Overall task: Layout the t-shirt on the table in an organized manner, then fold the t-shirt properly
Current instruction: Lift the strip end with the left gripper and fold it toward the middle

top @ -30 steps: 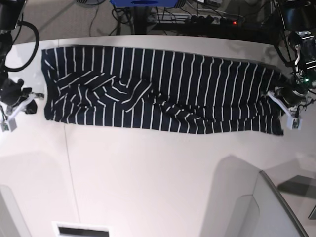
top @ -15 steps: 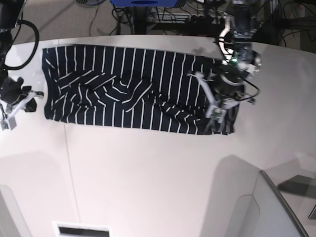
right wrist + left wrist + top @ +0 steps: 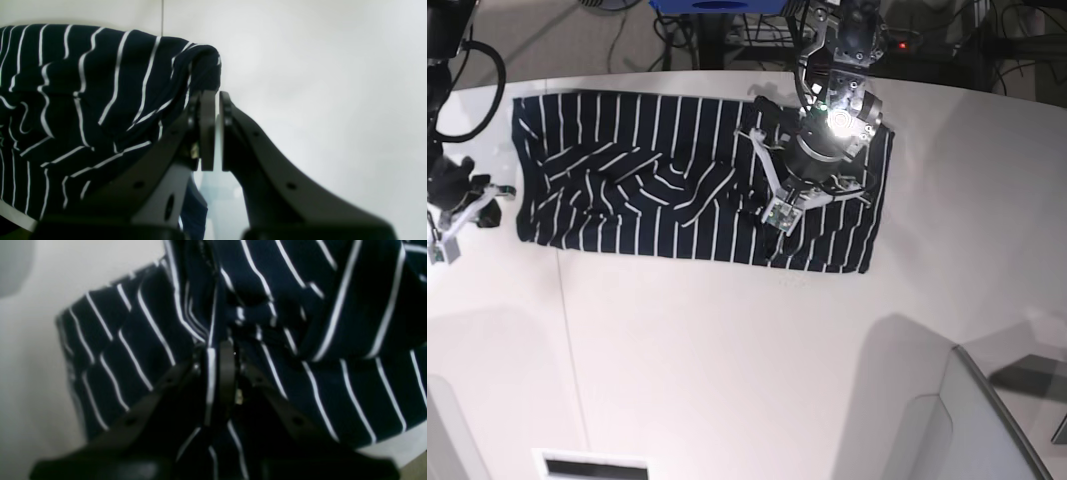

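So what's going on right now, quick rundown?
Left gripper shut on t-shirt, folding an end over. Right gripper shut, empty, beside the shirt. Nothing in the way.

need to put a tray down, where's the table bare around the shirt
Bare: the table in front of the t-shirt, and the right end beyond its folded edge. Crowded: the left gripper pinching cloth mid-shirt, and the right gripper at the shirt's left edge.

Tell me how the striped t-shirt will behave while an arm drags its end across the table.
The dark navy cloth t-shirt with thin white stripes is probably floppy: it bunches into creases where the left gripper pinches it. It likely weighs little, since one pinch carries a doubled-over end. On the smooth off-white table it should slide easily, so the end by the right gripper may shift.
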Controlling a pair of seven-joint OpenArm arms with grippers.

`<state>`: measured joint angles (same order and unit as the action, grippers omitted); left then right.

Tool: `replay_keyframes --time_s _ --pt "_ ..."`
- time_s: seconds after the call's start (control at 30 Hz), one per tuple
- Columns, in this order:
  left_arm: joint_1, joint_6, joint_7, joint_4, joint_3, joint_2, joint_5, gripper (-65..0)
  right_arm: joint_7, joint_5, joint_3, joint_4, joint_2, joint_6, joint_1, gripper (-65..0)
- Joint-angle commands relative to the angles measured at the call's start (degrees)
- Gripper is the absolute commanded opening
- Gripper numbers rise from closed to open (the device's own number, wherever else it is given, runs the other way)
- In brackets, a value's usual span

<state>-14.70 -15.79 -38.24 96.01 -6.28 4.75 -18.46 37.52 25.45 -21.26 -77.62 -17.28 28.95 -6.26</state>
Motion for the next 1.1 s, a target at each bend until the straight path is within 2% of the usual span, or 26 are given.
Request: replay_keyframes --time_s 0.0,0.47,1.03,1.07 --pt "1.03 0.45 1.27 0.83 -0.53 0.48 0.22 -65.0 -1.08 0.61 -0.33 -1.01 -1.14 0.11 0.77 -62.1" --pt "4.02 0.54 1.36 -2.51 -1.50 2.94 0.30 -65.0 -1.08 0.61 -0.41 -1.01 -1.14 0.19 0.59 -62.1" --pt "4.37 0.54 1.36 -5.68 -2.02 2.94 0.30 -65.0 -1.08 0.61 -0.41 -1.36 -1.14 0.19 0.50 -62.1" --pt "4.37 0.54 1.36 -5.50 -2.11 2.94 0.30 -63.5 -1.08 0.61 -0.41 -1.36 -1.14 0.19 0.42 -62.1"
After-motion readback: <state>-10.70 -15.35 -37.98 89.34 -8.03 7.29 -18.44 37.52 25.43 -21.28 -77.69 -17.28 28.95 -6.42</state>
